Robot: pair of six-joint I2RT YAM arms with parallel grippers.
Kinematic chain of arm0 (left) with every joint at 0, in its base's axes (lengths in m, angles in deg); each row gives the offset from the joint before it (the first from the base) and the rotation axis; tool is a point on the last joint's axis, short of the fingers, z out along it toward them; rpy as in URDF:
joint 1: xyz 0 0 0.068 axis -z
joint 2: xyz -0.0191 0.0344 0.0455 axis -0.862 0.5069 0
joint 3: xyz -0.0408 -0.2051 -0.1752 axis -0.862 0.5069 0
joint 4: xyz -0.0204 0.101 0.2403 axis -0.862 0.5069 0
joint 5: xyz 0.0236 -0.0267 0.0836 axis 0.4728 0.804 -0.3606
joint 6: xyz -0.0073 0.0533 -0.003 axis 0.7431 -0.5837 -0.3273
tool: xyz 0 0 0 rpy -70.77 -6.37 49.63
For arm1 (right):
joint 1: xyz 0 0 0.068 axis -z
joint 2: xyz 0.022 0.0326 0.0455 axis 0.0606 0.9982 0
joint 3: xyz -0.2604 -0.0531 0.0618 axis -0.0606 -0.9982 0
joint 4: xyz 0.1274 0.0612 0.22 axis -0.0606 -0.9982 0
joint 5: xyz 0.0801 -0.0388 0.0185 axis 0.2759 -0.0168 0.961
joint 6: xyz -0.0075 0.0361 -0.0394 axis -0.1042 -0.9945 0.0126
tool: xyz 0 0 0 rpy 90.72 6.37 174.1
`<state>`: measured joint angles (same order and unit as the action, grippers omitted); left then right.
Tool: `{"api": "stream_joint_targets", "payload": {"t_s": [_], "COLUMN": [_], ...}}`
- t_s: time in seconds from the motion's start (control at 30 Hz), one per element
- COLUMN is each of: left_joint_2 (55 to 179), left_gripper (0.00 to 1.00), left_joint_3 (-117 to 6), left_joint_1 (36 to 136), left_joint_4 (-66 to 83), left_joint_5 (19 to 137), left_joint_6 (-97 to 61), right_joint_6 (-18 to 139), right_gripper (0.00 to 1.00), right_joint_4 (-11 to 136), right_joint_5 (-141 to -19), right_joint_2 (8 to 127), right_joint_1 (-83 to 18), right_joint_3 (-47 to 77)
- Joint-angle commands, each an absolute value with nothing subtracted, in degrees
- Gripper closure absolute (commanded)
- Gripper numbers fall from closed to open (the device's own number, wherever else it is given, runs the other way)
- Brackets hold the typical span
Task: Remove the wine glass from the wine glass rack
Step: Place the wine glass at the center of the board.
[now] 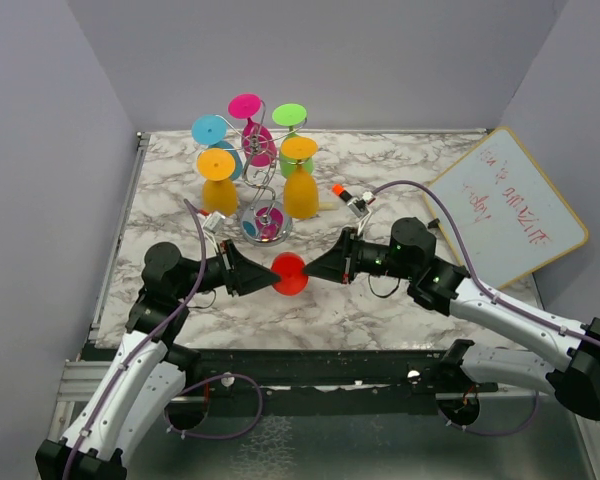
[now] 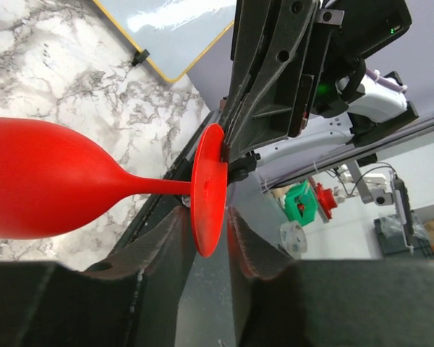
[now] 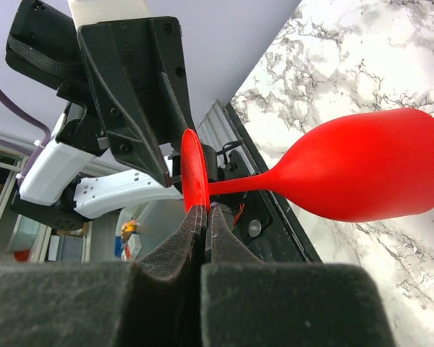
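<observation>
The red wine glass is off the wine glass rack, which stands upper centre-left in top view. The glass is upside down at frame centre, btw. both arms. It looks like plastic: light, stiff, smooth, so maybe slippery. You should take the foot rim or stem, not the bowl. Right gripper is clamped on the foot rim. Only the left wrist view shows the left gripper spread on each side of the foot, w/ gaps

Plain grey walls enclose a white marble-patterned table, a whiteboard at its right.
</observation>
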<state>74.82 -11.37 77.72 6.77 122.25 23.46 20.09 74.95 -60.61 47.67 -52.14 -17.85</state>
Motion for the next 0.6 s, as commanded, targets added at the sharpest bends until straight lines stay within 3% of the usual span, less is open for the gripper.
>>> {"api": "stream_joint_targets", "payload": {"t_s": [0.0,0.43,0.57], "left_joint_2": [74.99,76.1,76.97], "left_gripper": [0.73,0.8,0.92], "left_joint_3": [-12.51,-12.15,-12.61], "left_joint_1": [78.22,81.23,82.19], "left_joint_4": [7.42,7.47,7.43], "left_joint_5": [120.35,120.13,119.43], "left_joint_6": [20.85,19.69,18.98], "right_joint_6": [21.19,21.15,21.78], "right_gripper": [1.0,1.0,0.99], "right_joint_4": [76.75,76.75,75.59], "right_joint_5": [-60.83,-60.2,-60.15], "right_joint_2": [47.36,45.76,45.16], "right_joint_1": [-52.31,-52.29,-52.32], "right_joint_3": [-16.8,-18.71,-18.94]}}
